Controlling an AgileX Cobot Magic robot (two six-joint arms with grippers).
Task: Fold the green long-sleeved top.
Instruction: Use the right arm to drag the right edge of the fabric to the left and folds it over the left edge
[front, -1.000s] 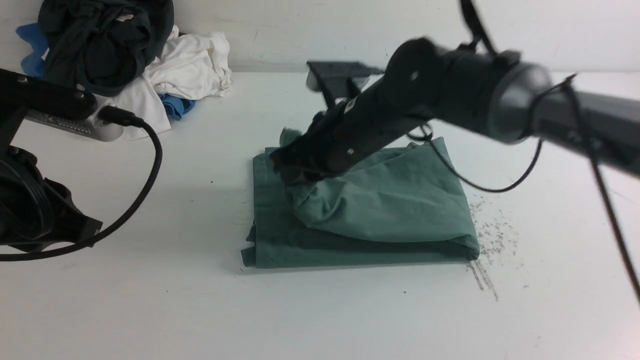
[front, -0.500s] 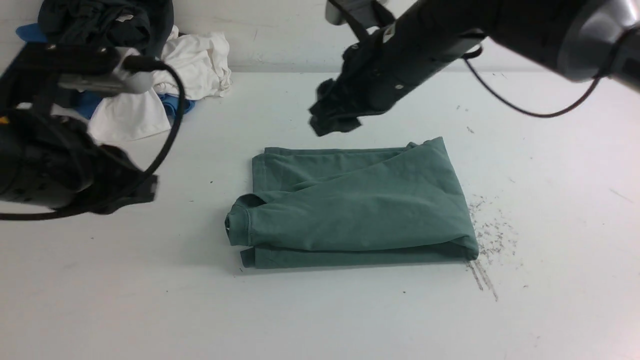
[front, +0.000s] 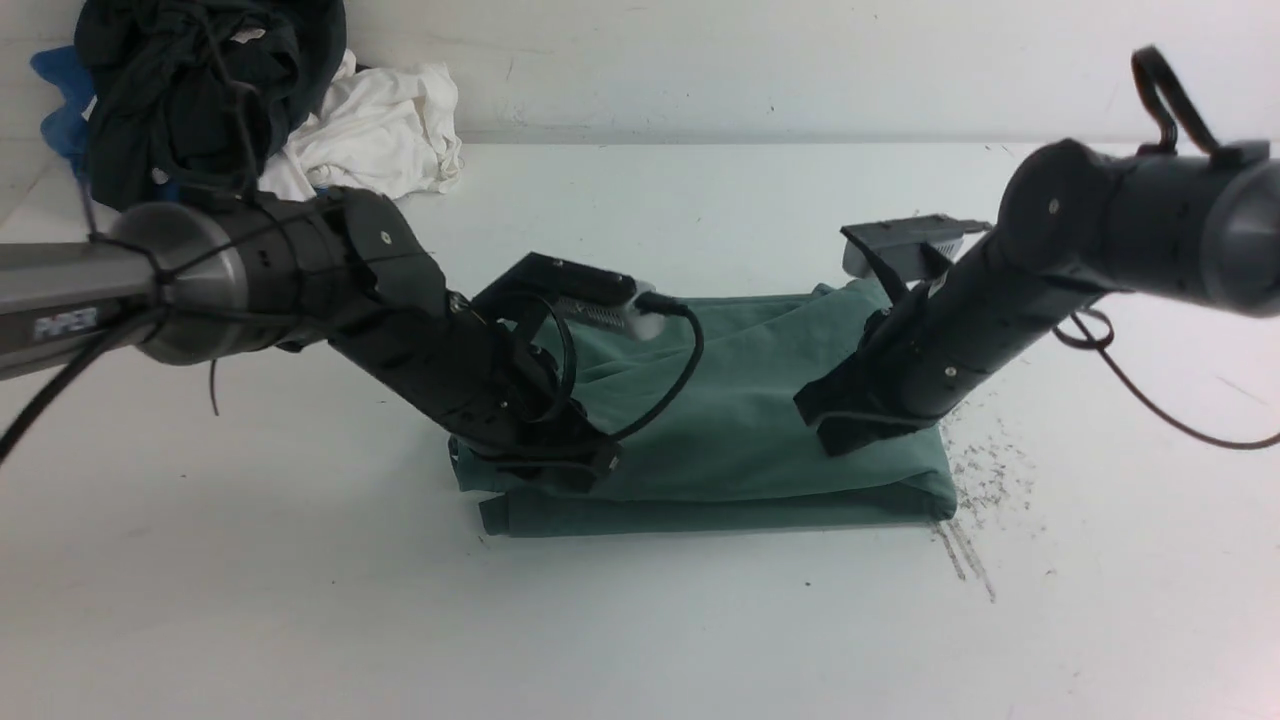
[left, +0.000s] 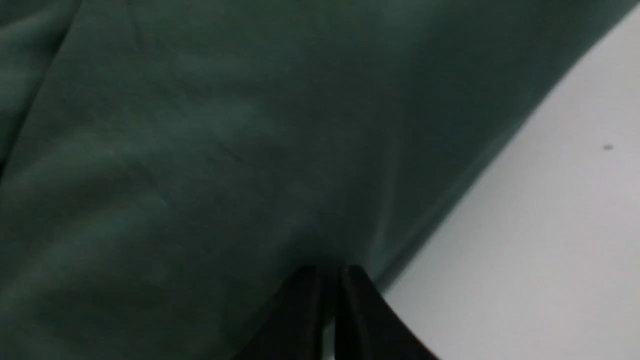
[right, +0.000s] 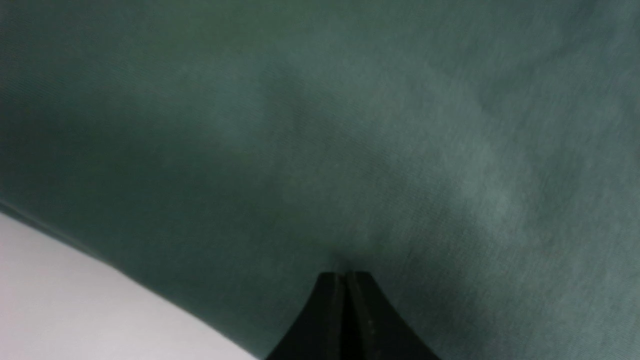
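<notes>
Lying mid-table in the front view, the green long-sleeved top (front: 760, 400) is sitting folded into a rough rectangle on the white table (front: 700, 630), with looser layers rumpling across its upper face. Both arms are reaching down onto it at once. The left gripper (front: 570, 465) is pressing on the garment's left end, close to the near edge, and its wrist camera is showing the two black fingers (left: 300, 300) drawn almost together, only a thin slit between them, tips (left: 327, 272) meeting the cloth (left: 200, 150) right where it borders bare table; whether any fabric is caught in that slit, I cannot tell. The right gripper (front: 850, 435) is bearing down on the right-hand part of the top, and its own camera is showing the jaws fully together, tips (right: 345, 275) poking into the green fabric (right: 350, 125) with nothing visibly pinched. Far back on the left, a dark garment (front: 190, 90) is heaping over a white one (front: 380, 130), well apart from the folding. Dark scuff marks (front: 985, 470) are speckling the table just beside the top's right edge.
</notes>
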